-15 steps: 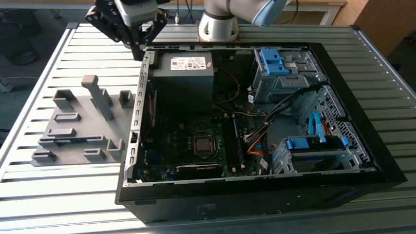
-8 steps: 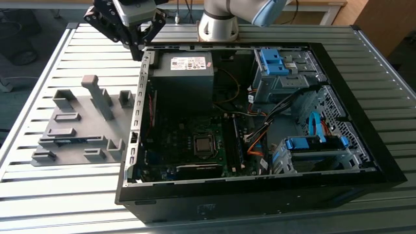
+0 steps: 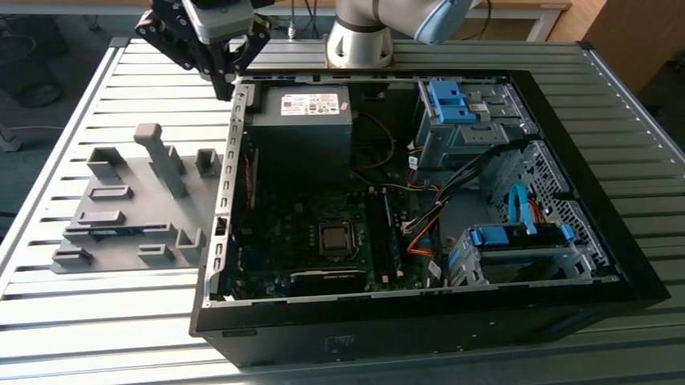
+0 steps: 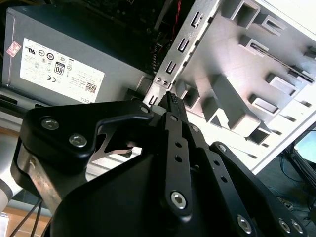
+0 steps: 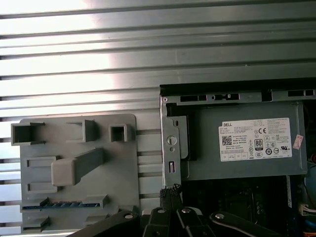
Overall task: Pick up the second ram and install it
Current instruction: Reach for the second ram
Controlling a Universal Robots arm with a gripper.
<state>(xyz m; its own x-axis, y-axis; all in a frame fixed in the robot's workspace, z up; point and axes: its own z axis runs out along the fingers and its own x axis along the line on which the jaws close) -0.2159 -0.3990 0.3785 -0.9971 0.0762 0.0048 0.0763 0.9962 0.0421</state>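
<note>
Your gripper [image 3: 224,87] hangs over the bench [image 3: 107,321] towards its far edge. It sits just above the corner of the open computer case [image 3: 229,168] nearest the grey fixture plate [image 3: 131,210]. The pincer is pressed together at the tips and pinches nothing; you can see the closed tips in both wrist views [image 4: 170,98] [image 5: 170,190], poised over the case's metal wall beside the power supply [image 5: 242,143]. The second ram [image 3: 112,232] is well apart from the gripper. It stands on its long edge in a slot of the fixture plate, towards the plate's near edge, on the side of the bench at the exterior view's left. In the first wrist view you see it as a thin blue strip [image 5: 64,203] lying between low grey blocks, untouched. The case fills the middle of the bench and its side at the exterior view's right, its lid off and the motherboard [image 3: 321,241] exposed. The arm's base [image 3: 358,40] stands at the bench's far edge behind the case.
</note>
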